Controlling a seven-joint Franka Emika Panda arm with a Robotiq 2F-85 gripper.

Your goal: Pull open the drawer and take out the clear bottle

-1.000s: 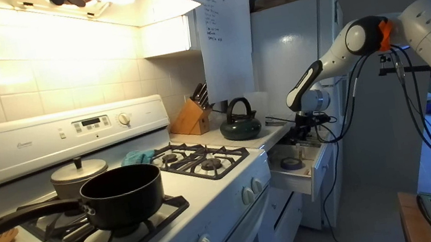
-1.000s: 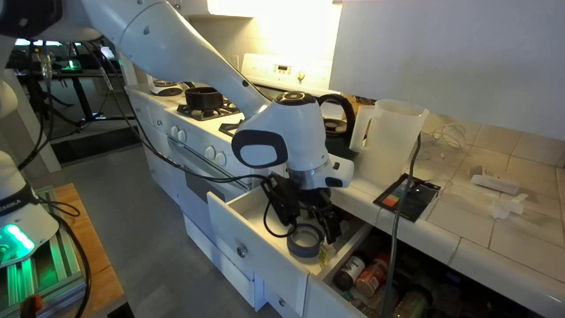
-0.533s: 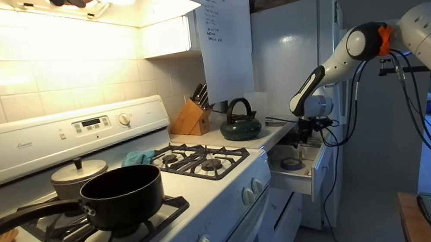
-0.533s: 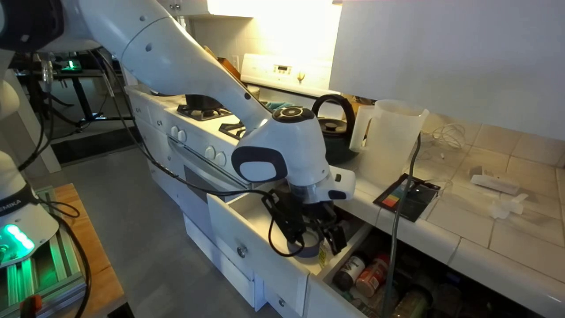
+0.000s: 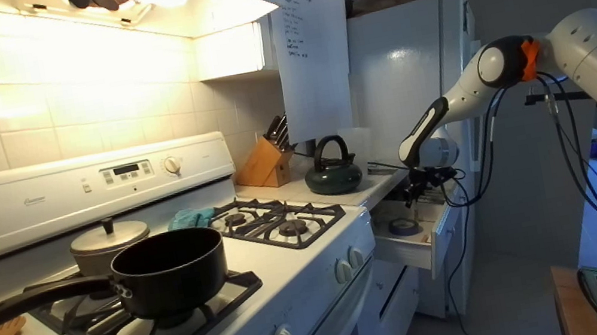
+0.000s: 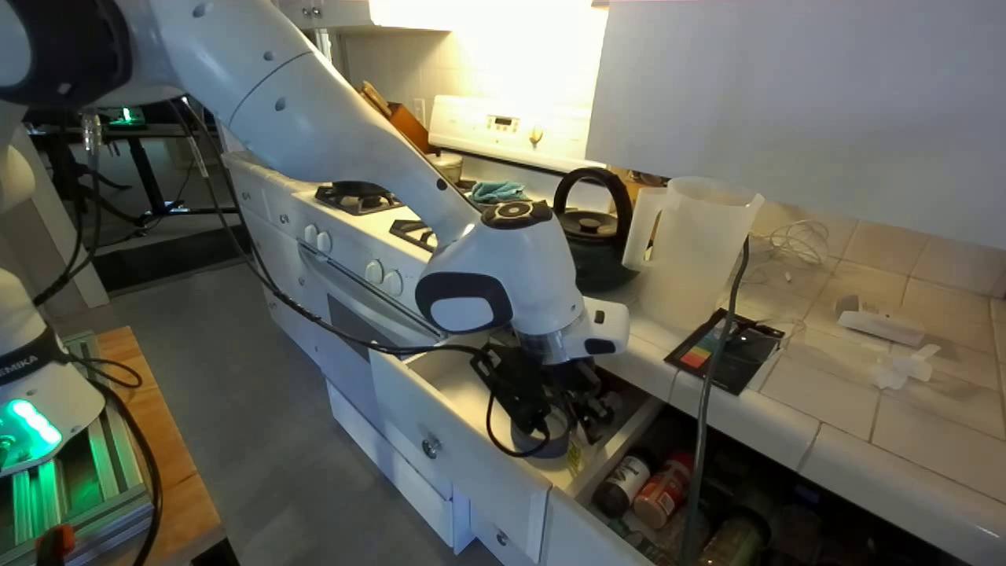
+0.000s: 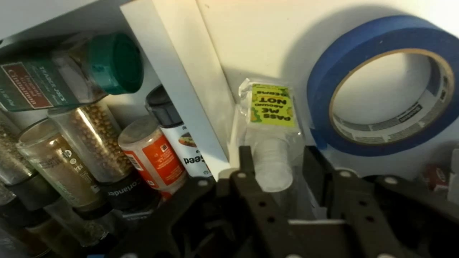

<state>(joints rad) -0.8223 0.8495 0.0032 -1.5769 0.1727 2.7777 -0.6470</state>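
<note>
The drawer is pulled out beneath the counter, its white front and inside showing in both exterior views. In it a clear bottle with a yellow-green label lies against the side wall, its whitish cap toward my hand in the wrist view. My gripper points down into the drawer, with the cap between its two fingers. The left finger is very near or touching the cap; a gap separates the right finger from it. In an exterior view the dark gripper covers most of the bottle.
A roll of blue tape lies close beside the bottle. Past the drawer's side wall are several spice jars, including a green-lidded one. The counter edge overhangs behind; a frosted pitcher and kettle stand above.
The gripper has come down deeper into the drawer over the bottle, and its fingers have drawn closer together. The drawer and the tape have not moved.
</note>
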